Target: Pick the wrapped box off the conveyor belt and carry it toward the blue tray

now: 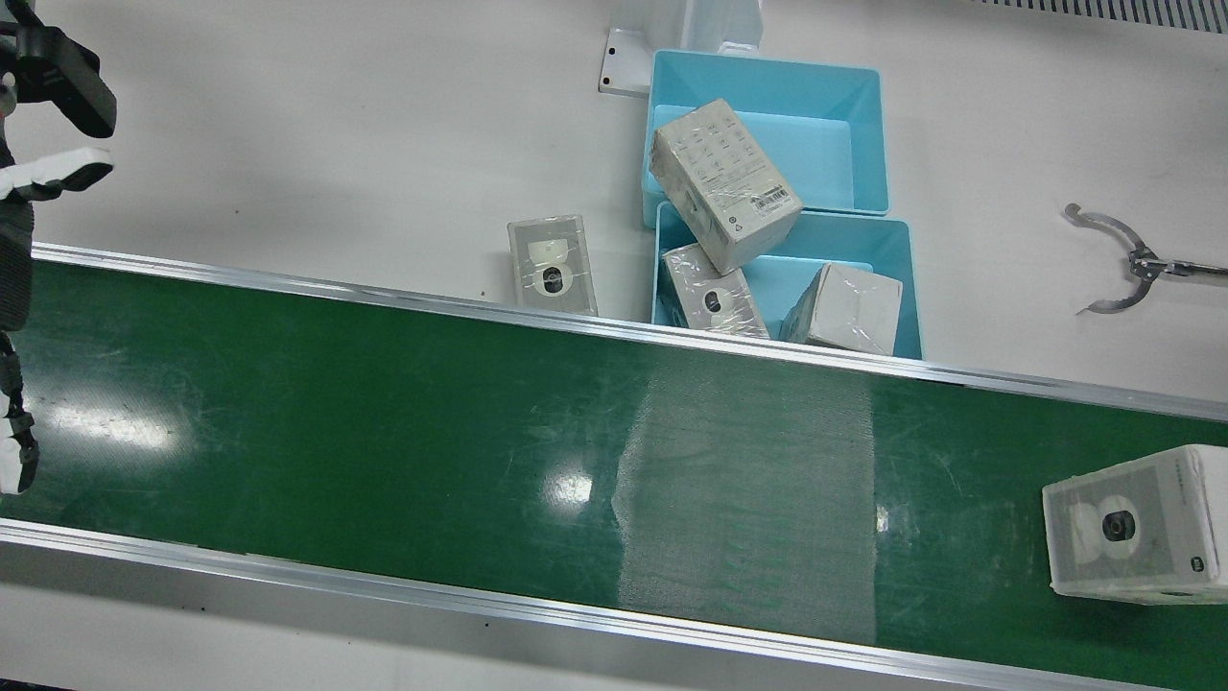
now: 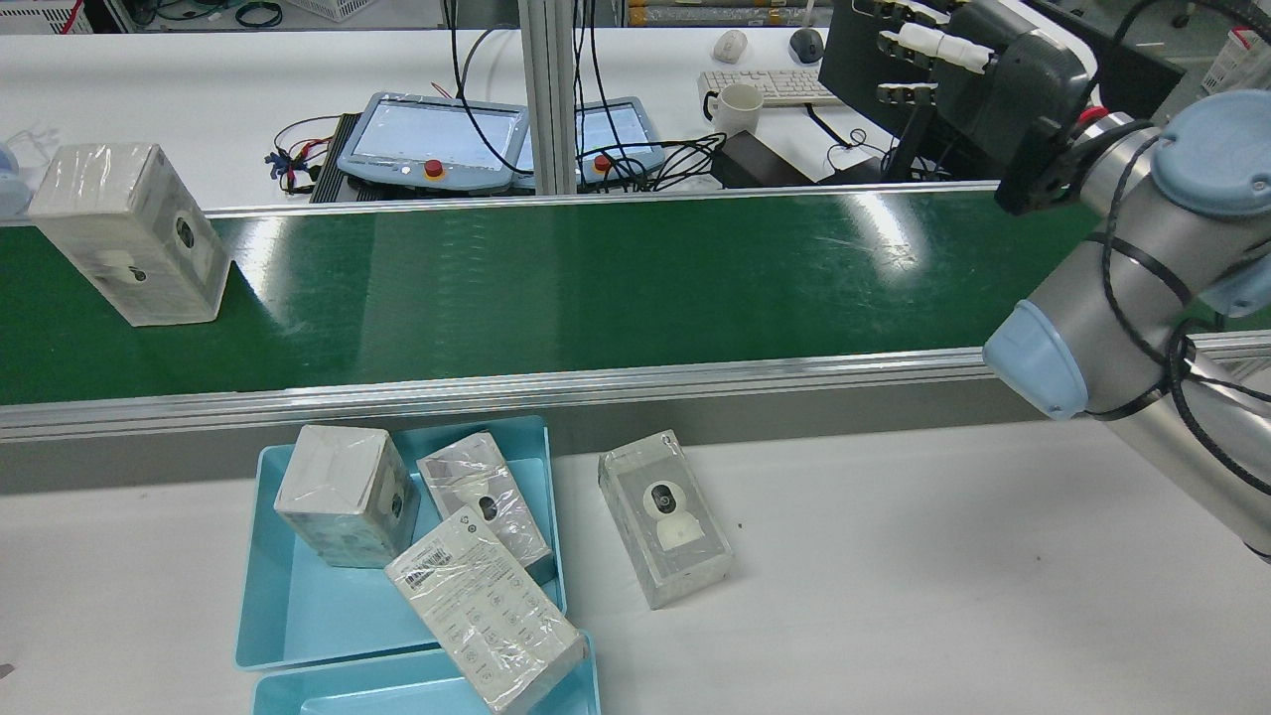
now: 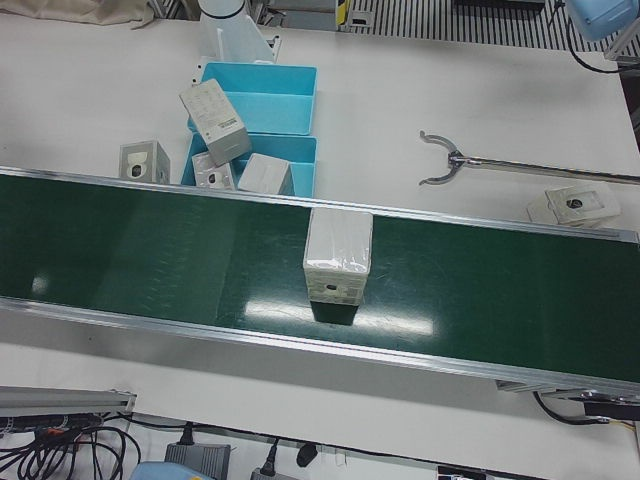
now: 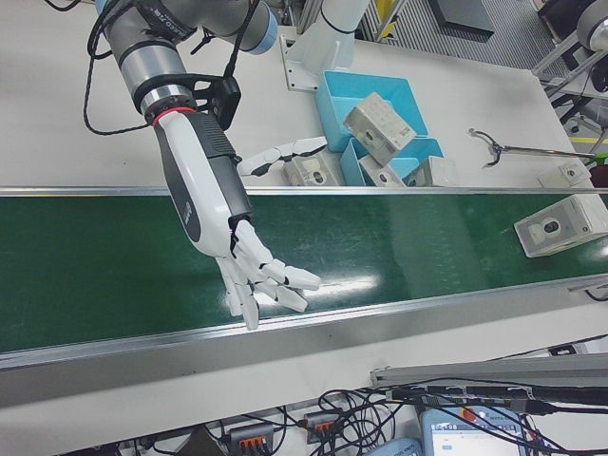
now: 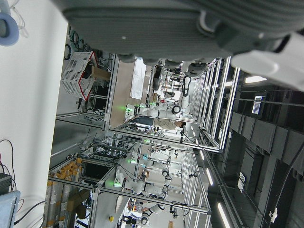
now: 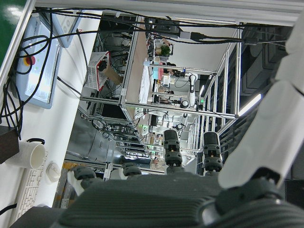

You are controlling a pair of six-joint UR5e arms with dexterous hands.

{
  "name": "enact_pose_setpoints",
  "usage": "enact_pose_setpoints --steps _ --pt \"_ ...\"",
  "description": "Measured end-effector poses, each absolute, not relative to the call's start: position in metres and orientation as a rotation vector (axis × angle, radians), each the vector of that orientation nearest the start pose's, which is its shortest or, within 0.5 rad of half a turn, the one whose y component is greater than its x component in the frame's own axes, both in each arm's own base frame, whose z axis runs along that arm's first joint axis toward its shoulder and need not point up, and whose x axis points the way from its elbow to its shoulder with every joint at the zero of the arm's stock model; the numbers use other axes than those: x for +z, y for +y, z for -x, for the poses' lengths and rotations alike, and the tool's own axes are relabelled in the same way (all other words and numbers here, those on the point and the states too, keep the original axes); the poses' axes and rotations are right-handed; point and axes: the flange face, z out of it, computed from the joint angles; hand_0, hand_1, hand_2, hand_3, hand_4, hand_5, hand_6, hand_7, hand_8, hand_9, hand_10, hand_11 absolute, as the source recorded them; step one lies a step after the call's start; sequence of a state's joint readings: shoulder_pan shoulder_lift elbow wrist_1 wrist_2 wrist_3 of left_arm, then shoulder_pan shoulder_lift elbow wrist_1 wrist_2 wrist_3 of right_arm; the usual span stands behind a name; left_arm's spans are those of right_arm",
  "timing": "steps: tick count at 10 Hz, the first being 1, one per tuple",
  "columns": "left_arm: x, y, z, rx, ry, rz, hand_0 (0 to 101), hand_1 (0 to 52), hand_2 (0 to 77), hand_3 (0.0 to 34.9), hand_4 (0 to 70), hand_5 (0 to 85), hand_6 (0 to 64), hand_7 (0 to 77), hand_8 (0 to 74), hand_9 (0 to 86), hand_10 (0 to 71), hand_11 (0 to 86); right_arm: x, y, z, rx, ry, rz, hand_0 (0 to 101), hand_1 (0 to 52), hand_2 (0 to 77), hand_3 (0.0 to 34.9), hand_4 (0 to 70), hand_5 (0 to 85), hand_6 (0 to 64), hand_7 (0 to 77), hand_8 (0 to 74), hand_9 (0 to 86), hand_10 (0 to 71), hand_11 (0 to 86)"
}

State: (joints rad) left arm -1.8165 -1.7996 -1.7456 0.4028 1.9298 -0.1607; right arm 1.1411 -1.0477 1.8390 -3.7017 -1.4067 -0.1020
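The wrapped box [image 1: 1137,523] stands alone on the green conveyor belt [image 1: 432,432], a white carton in clear film with a camera pictured on its face. It also shows as the wrapped box [image 2: 129,233], [image 3: 338,255], [image 4: 560,226]. My right hand [image 4: 258,275] hovers open over the belt's near edge, fingers spread and holding nothing, far along the belt from the box. Two blue trays [image 1: 767,72] sit beside the belt on the white table. Mostly the grey palm of my left hand [image 5: 156,28] shows, so its fingers are partly hidden.
Three wrapped boxes lie in the blue trays [image 2: 253,556], one leaning across both. Another box [image 2: 665,516] lies on the table beside them, and one more box [image 3: 575,205] farther off. A metal grabber tool [image 1: 1122,259] rests on the table. Teach pendants [image 2: 437,139] sit beyond the belt.
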Motion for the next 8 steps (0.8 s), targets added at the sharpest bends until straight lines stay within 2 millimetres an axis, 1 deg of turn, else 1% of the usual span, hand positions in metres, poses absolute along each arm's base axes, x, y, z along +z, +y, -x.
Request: enact_pose_setpoints --steps 1,2,3,4,5,8 --pt "0.522 -0.51 0.229 -2.244 2.225 0.306 0 0.0 1.1 0.0 0.0 0.5 0.5 0.5 0.5 0.0 0.5 0.0 0.316 -0.612 0.117 -2.014 2.637 -0.286 39 7.6 10.9 30.6 4.9 25.1 0.0 18.0 0.0 3.3 3.8 8.2" --pt "0.522 -0.51 0.229 -2.244 2.225 0.306 0 0.0 1.1 0.0 0.5 0.5 0.5 0.5 0.5 0.0 0.5 0.0 0.308 -0.609 0.118 -1.979 2.652 -0.31 39 7.6 10.9 30.6 4.9 25.1 0.0 18.0 0.0 3.3 3.8 8.2" --pt "0.522 -0.51 0.229 -2.244 2.225 0.306 0 0.0 0.5 0.0 0.0 0.5 0.5 0.5 0.5 0.0 0.5 0.0 0.303 -0.606 0.128 -1.959 2.666 -0.345 40 7.6 10.9 30.6 7.6 24.5 0.0 19.1 0.0 3.3 3.3 4.4" --pt "0.522 -0.51 0.229 -2.244 2.225 0.306 0 0.0 0.5 0.0 0.0 0.5 0.5 0.5 0.0 0.0 0.5 0.0 0.297 -0.605 0.135 -1.947 2.676 -0.368 41 9.3 12.5 30.6 8.7 25.1 0.0 20.2 0.0 3.3 3.3 4.4" --pt "0.522 -0.51 0.229 -2.244 2.225 0.306 0 0.0 0.5 0.0 0.0 0.5 0.5 0.5 0.0 0.0 0.5 0.0 0.294 -0.605 0.137 -1.936 2.68 -0.377 41 9.3 13.6 30.6 8.7 25.6 0.0 20.2 0.0 3.3 3.3 4.4" --pt "0.522 -0.51 0.229 -2.244 2.225 0.306 0 0.0 0.5 0.0 0.0 0.5 0.5 0.5 0.5 0.0 0.5 0.0 0.304 -0.603 0.137 -1.96 2.664 -0.384 40 9.3 13.6 30.5 8.7 24.0 0.0 20.2 0.0 3.3 3.3 4.9"
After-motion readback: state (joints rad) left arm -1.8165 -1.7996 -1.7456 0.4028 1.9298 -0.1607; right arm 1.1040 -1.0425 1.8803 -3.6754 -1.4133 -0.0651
